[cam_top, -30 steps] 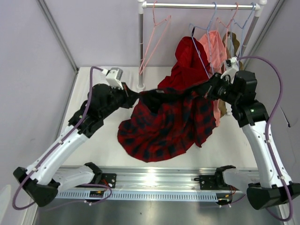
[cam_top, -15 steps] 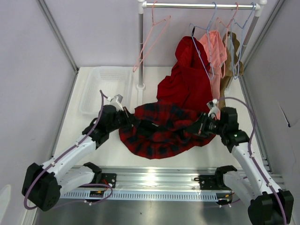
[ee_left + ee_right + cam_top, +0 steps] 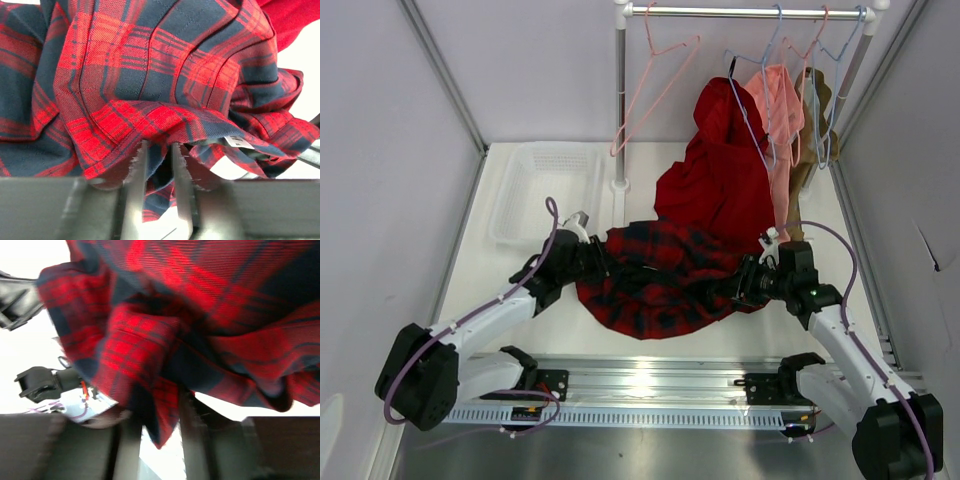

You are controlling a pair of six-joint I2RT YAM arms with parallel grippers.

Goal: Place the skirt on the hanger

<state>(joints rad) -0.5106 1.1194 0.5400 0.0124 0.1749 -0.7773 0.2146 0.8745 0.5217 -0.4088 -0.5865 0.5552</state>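
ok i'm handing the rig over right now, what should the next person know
Left pincer: opening at the skirt.
Right pincer: opening at the skirt's other side.
The skirt is bunched low between the arms, in front of the plain red garment.
The hanger hangs bare on the rail, back left.
Done: skirt lowered to the table.
Left: carry it to the hanger and get it on.

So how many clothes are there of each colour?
Red and dark navy plaid cloth skirt: 1
Plain red cloth garment: 1
Salmon-pink cloth garment: 1
Brown cloth garment, mostly hidden: 1
Total: 4
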